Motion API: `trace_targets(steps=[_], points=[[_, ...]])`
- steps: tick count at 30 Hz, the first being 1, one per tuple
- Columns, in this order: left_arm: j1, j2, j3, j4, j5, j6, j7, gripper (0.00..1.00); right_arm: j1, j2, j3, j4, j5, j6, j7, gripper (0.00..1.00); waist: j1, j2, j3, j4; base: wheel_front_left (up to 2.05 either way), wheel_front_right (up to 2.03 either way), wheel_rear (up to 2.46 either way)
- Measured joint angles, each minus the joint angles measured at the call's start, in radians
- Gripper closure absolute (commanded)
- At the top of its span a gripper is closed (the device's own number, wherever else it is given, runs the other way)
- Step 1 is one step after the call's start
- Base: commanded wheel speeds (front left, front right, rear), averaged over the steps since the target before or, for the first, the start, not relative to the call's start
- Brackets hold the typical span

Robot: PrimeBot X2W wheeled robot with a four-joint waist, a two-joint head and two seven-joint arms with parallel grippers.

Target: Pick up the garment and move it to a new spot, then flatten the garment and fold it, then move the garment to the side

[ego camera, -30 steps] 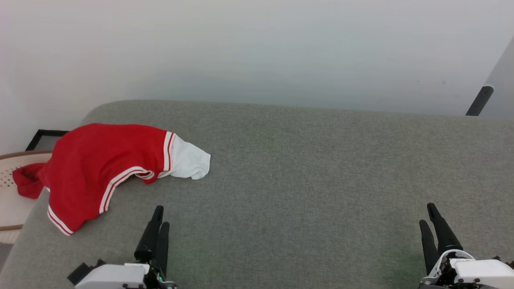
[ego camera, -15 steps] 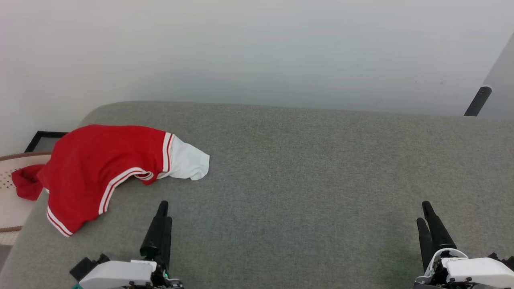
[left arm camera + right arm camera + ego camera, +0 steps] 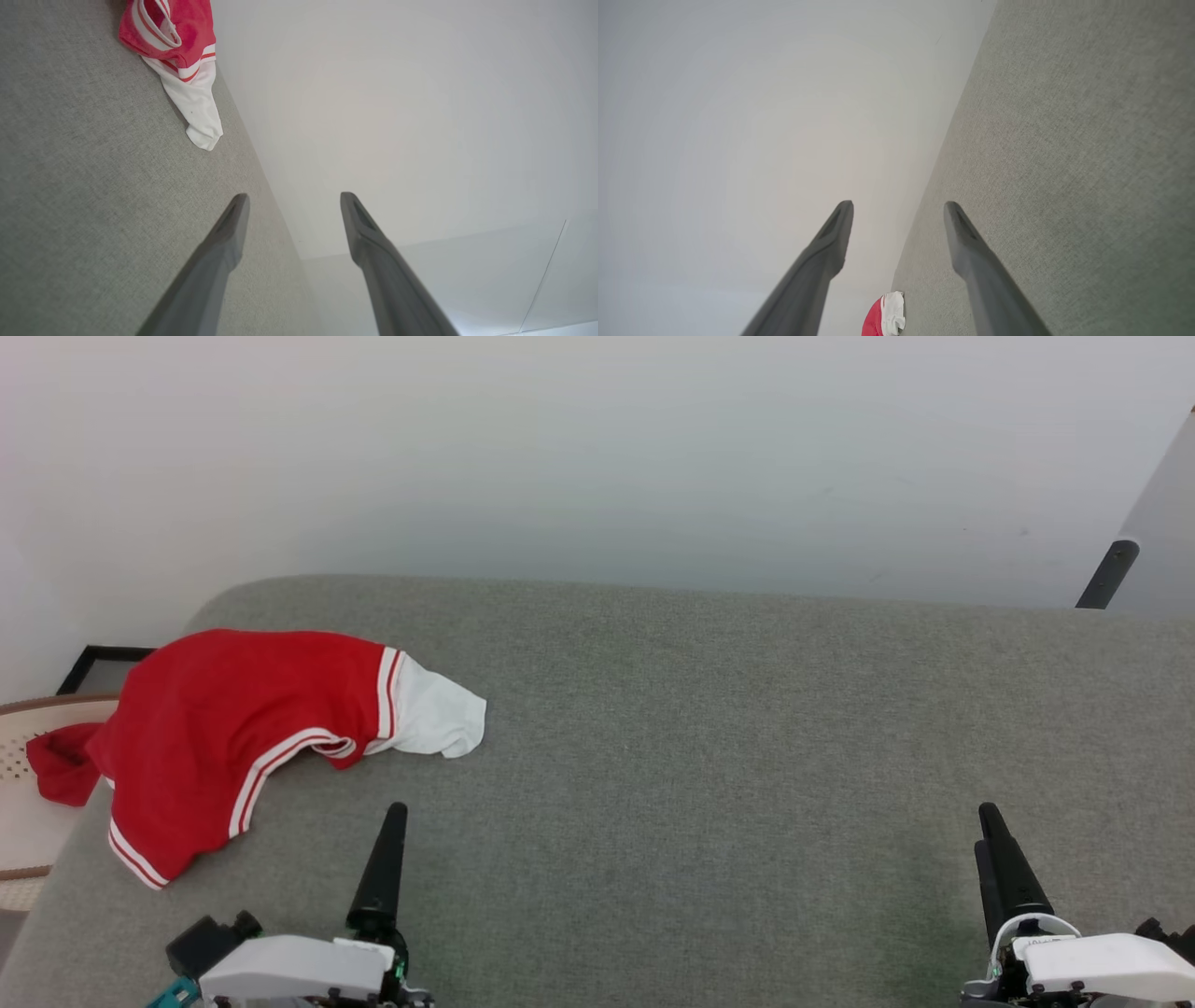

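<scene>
The garment (image 3: 233, 728) is a red shirt with a white sleeve and red-and-white striped trim, lying bunched at the left end of the grey padded surface (image 3: 700, 756). My left gripper (image 3: 396, 812) hovers near the front edge, below and to the right of the garment and apart from it. In the left wrist view the left gripper (image 3: 292, 200) is open and empty, with the garment (image 3: 177, 42) ahead at the upper left. My right gripper (image 3: 985, 821) is far to the right, and the right wrist view shows it (image 3: 899, 207) open and empty, the garment (image 3: 885, 317) small and distant.
A small plain red end of the garment hangs off the surface's left edge, over a pale woven basket (image 3: 23, 812). A black frame (image 3: 93, 663) leans by the wall. A dark pole (image 3: 1106, 574) stands at the far right. A pale wall runs behind.
The left gripper has moved a little right and forward and rolled, so its fingers now line up as one in the head view. The right gripper's fingers also overlap more. The garment has not moved.
</scene>
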Motion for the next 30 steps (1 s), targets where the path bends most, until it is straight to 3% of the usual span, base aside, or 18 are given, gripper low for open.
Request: trace_targets(steps=[8, 20, 30], points=[[-0.008, 0.014, -0.015, 0.001, 0.181, 0.034, -0.028, 0.0, -0.005, -0.014, 0.007, 0.014, -0.146, 0.0, -0.028, 0.0, 0.0, 0.0, -0.002, -0.002, 0.0, 0.0, 0.0], [-0.01, 0.012, -0.006, -0.032, 0.531, 0.071, -0.062, 0.0, -0.007, 0.002, -0.025, 0.009, -0.495, 0.0, -0.063, 0.0, 0.0, 0.0, -0.001, -0.009, 0.0, 0.0, 0.0], [-0.003, 0.005, 0.001, -0.043, 0.756, 0.078, -0.089, 0.0, -0.007, 0.016, -0.039, -0.006, -0.753, 0.0, -0.088, 0.0, 0.0, 0.0, 0.0, -0.012, 0.0, 0.0, 0.0]])
